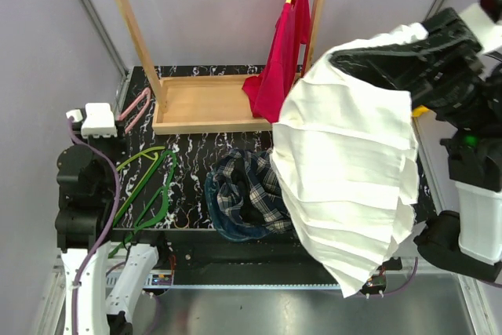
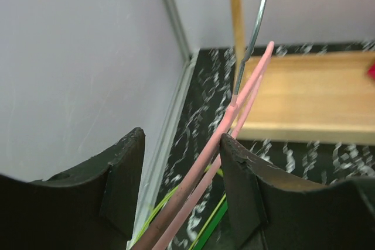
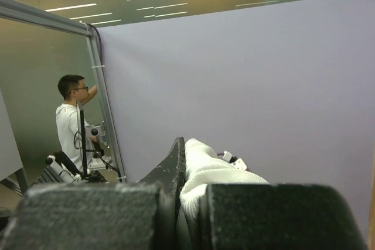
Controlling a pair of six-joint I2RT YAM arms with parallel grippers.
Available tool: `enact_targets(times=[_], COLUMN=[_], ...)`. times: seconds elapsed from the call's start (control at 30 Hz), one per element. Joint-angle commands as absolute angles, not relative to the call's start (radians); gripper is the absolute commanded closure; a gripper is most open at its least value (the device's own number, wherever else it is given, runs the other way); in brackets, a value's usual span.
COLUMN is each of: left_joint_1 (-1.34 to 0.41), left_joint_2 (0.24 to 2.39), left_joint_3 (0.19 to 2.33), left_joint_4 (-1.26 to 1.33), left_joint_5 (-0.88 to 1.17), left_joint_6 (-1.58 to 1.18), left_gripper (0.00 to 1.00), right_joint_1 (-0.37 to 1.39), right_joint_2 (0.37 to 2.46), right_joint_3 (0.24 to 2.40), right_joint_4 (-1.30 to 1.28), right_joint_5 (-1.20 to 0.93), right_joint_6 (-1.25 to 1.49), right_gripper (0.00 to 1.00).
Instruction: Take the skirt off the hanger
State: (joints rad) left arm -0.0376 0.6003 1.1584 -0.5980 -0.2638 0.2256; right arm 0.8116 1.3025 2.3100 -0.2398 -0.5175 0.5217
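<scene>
We can read no text in any of the three views — no label, brand, number or sign is legible. The small board (image 1: 160,278) at the near edge of the tabletop (image 1: 196,153) shows coloured specks — too small for us to tell if any is print.
</scene>
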Motion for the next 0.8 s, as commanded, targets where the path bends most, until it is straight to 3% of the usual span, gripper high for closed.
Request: enact_targets(times=[0.0, 0.37, 0.57, 0.6, 0.63, 0.7, 0.77], left_joint_1=[-0.031, 0.02, 0.029, 0.026, 0.029, 0.028, 0.029], left_joint_2=[0.543, 0.59, 0.565, 0.554, 0.542, 0.526, 0.531], left_joint_3=[1.05, 0.917, 0.887, 0.873, 0.861, 0.842, 0.86], left_joint_4=[-0.558, -0.632, -0.745, -0.756, -0.762, -0.794, -0.805], left_joint_5=[-0.364, -0.479, -0.42, -0.414, -0.405, -0.387, -0.394], left_joint_6=[0.379, 0.466, 0.485, 0.485, 0.485, 0.471, 0.454], left_gripper=[1.0, 1.0, 0.98, 0.91, 0.74, 0.28, 0.12], right_joint_1=[0.815, 0.811, 0.795, 0.792, 0.788, 0.788, 0.788], right_joint_2=[1.379, 1.373, 1.24, 1.215, 1.166, 1.125, 1.068], right_joint_3=[2.309, 2.056, 1.742, 1.636, 1.585, 1.454, 1.375], right_joint_4=[-0.21, -0.17, -0.176, -0.175, -0.184, -0.212, -0.268], right_joint_5=[-0.561, -0.535, -0.483, -0.479, -0.476, -0.466, -0.457], right_joint_6=[0.538, 0.526, 0.508, 0.506, 0.503, 0.502, 0.497], right_gripper=[1.0, 1.0, 1.0, 1.0, 1.0, 1.0, 1.0])
